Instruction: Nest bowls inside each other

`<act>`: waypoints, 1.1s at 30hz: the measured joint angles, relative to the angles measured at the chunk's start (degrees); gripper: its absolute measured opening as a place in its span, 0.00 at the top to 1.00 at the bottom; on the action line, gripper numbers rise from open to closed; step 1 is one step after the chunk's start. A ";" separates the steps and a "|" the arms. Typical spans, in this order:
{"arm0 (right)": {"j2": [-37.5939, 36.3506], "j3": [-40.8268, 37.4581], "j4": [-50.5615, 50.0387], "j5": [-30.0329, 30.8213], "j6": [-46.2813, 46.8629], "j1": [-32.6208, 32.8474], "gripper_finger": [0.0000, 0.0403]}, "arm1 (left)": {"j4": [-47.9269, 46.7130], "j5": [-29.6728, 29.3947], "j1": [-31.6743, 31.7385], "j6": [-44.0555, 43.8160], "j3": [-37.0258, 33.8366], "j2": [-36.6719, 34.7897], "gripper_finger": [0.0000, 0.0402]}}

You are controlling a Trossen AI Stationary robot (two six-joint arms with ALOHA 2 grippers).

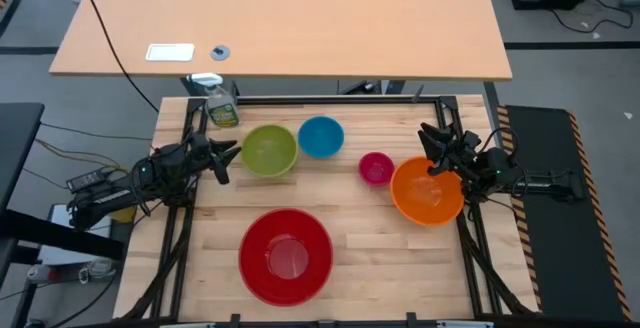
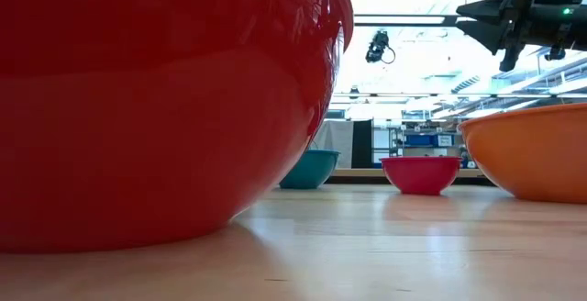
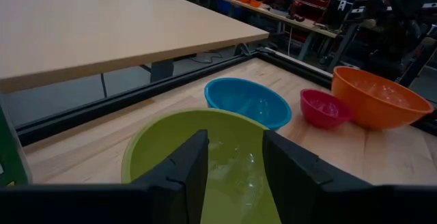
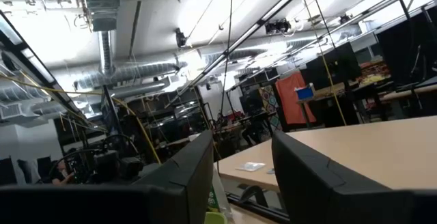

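Five bowls stand upright on their bases on the wooden table. The red bowl [image 1: 285, 256] is near the front edge and the orange bowl [image 1: 427, 191] is at the right. The magenta bowl [image 1: 376, 168], blue bowl [image 1: 321, 136] and yellow-green bowl [image 1: 269, 151] stand in a row farther back. My left gripper [image 1: 228, 163] hovers open at the yellow-green bowl's [image 3: 205, 156] left rim, with nothing between its fingers [image 3: 235, 145]. My right gripper [image 1: 430, 138] hangs open above the orange bowl's [image 2: 532, 150] far rim, tipped upward toward the room [image 4: 242, 142].
A green spray bottle [image 1: 222, 108] stands at the table's far left corner. A black frame rail [image 1: 330, 99] runs along the far edge, with a tan desk [image 1: 290, 18] beyond it. Bare wood lies between the red bowl and the back row.
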 joint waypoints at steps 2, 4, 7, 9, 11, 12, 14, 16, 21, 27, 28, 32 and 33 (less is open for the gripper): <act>0.00 0.00 0.01 0.02 0.00 0.00 0.61 | 0.00 -0.01 0.00 -0.01 0.00 0.00 0.65; 0.00 0.00 0.01 0.00 0.00 0.00 0.61 | 0.00 0.01 0.00 -0.01 0.00 -0.01 0.65; 0.00 0.00 0.00 0.01 0.00 0.00 0.61 | 0.02 0.01 0.00 0.00 0.02 0.00 0.65; 0.01 0.00 0.01 0.02 0.00 0.00 0.61 | 0.00 0.01 -0.02 0.00 0.00 -0.02 0.65; 0.02 0.00 0.00 0.02 0.00 0.00 0.61 | 0.02 0.01 -0.01 0.00 0.00 0.00 0.65; 0.02 0.00 0.01 0.00 0.00 0.00 0.61 | 0.00 0.01 0.00 0.00 0.00 -0.01 0.65; 0.00 0.00 0.01 0.00 0.00 0.00 0.61 | 0.01 0.00 -0.01 0.00 0.00 0.00 0.65; 0.02 0.00 0.01 0.02 0.00 0.00 0.61 | 0.00 0.01 0.00 0.00 0.00 -0.02 0.65; 0.00 0.02 0.01 0.02 0.00 0.00 0.61 | 0.00 -0.01 0.00 0.00 0.00 0.00 0.65; 0.01 0.00 1.01 0.53 -0.08 0.00 0.61 | 0.00 0.01 0.00 0.00 0.00 -0.02 0.65; 0.00 0.00 1.54 0.52 -0.09 0.00 0.61 | 0.01 0.01 0.00 0.00 0.00 -0.01 0.65; 0.02 0.00 4.19 0.50 0.26 0.00 0.61 | 0.04 -0.01 -0.02 -0.01 0.00 0.00 0.65; 0.02 0.02 6.04 0.50 0.26 0.00 0.61 | 0.33 0.00 -0.02 -0.17 0.00 -0.01 0.65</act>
